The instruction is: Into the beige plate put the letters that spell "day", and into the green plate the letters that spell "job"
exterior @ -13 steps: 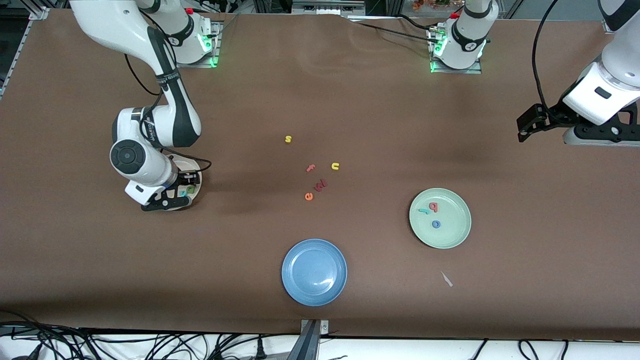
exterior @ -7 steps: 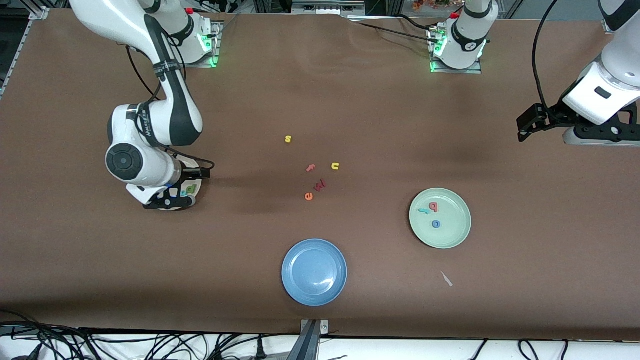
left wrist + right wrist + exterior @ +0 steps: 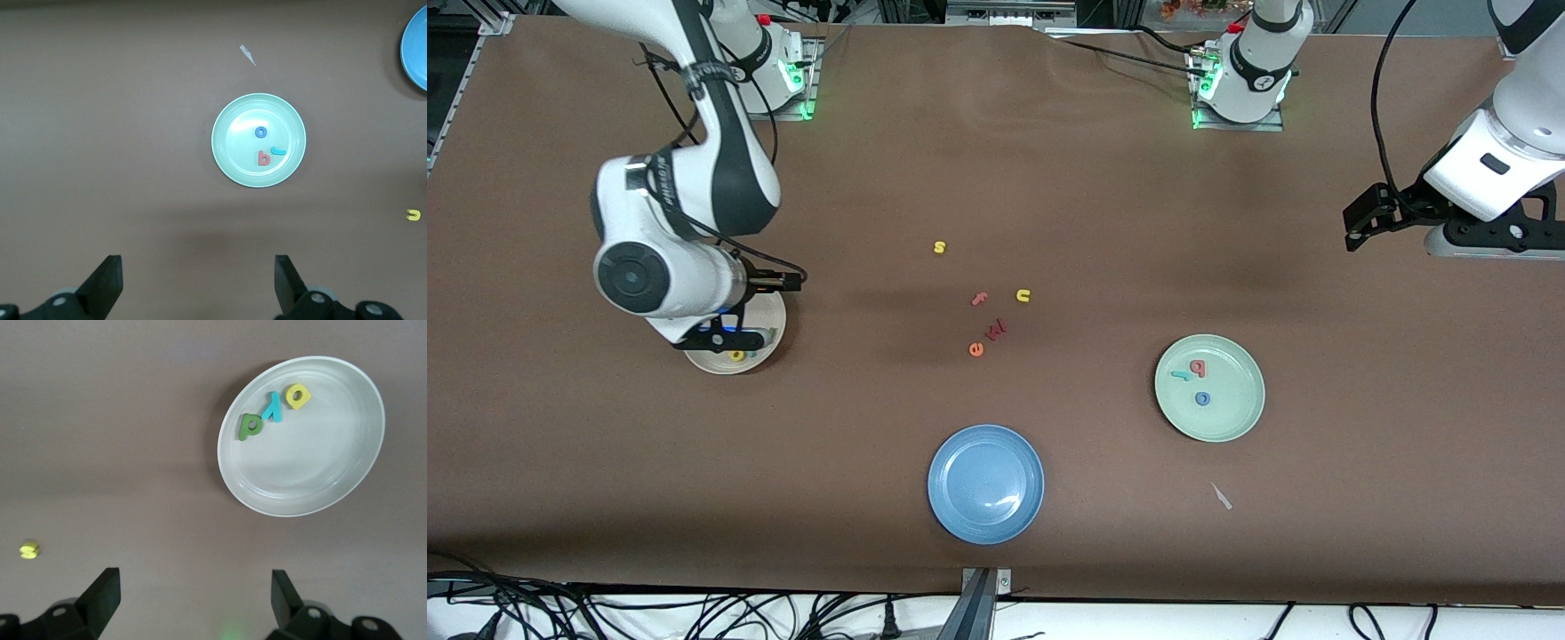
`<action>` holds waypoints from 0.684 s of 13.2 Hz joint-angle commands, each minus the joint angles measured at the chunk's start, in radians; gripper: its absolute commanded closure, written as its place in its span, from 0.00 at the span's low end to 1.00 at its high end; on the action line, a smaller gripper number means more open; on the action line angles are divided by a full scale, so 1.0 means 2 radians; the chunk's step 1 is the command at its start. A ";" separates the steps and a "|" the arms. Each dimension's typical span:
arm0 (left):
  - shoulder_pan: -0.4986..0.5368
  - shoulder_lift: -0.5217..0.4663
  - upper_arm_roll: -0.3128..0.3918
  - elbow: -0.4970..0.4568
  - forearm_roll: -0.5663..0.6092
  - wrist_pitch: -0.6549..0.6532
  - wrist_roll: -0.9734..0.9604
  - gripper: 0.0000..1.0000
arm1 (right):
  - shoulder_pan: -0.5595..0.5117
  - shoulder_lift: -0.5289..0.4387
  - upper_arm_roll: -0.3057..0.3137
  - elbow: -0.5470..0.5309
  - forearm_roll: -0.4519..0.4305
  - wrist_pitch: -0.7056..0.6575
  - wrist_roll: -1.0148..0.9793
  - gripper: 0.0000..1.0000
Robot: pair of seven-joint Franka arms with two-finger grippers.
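A brown table (image 3: 1049, 178) seen from above. At the left of the frame, the right arm's tool (image 3: 193, 593) hangs over the beige plate (image 3: 769, 313), its two fingers spread wide and holding nothing. In the right wrist view the beige plate holds all three letters of "day" close together near its rim: a dark green d (image 3: 249, 427), a teal y (image 3: 273, 409) and a yellow a (image 3: 298, 396).

At the lower right of the frame sits the green plate (image 3: 1240, 409), holding a teal j (image 3: 1182, 374), a salmon-red b (image 3: 1197, 366) and a blue o (image 3: 1203, 398). The left tool (image 3: 197, 280) waits at the upper right edge of the frame, fingers also spread and empty.

In the centre of the frame, spare letters lie loose on the table: a yellow s (image 3: 939, 247), a pink t (image 3: 979, 299), a yellow u (image 3: 1024, 295), an orange e (image 3: 976, 349) and a dark red letter (image 3: 998, 329) just beside the e. An empty blue plate (image 3: 985, 483) sits at the lower centre.

Both words appear sorted, so the task looks complete. The next move likely calls only for the right arm to lift clear without disturbing the beige plate.
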 commanded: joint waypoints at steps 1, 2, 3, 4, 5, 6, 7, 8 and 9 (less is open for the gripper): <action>-0.001 0.000 0.001 0.009 -0.014 -0.010 0.002 0.00 | -0.095 -0.067 0.102 -0.022 -0.042 -0.016 0.000 0.00; -0.001 0.000 0.001 0.009 -0.014 -0.010 0.002 0.00 | -0.109 -0.086 0.122 -0.028 -0.057 -0.017 -0.001 0.00; -0.001 0.000 0.001 0.009 -0.014 -0.010 0.002 0.00 | -0.122 -0.110 0.126 -0.036 -0.061 -0.017 -0.007 0.00; -0.001 0.000 0.001 0.009 -0.014 -0.010 0.002 0.00 | -0.137 -0.134 0.126 -0.042 -0.060 -0.018 -0.024 0.00; -0.001 0.000 0.001 0.009 -0.014 -0.010 0.002 0.00 | -0.152 -0.154 0.126 -0.046 -0.060 -0.019 -0.056 0.00; -0.001 0.000 0.001 0.009 -0.014 -0.010 0.002 0.00 | -0.157 -0.161 0.126 -0.040 -0.062 -0.038 -0.085 0.00; -0.001 0.000 0.001 0.009 -0.014 -0.010 0.002 0.00 | -0.162 -0.169 0.124 -0.040 -0.063 -0.054 -0.096 0.00; -0.001 0.000 0.001 0.009 -0.014 -0.010 0.002 0.00 | -0.164 -0.176 0.124 -0.030 -0.070 -0.064 -0.097 0.00; -0.001 0.000 0.001 0.009 -0.014 -0.010 0.002 0.00 | -0.167 -0.177 0.124 -0.017 -0.077 -0.086 -0.100 0.00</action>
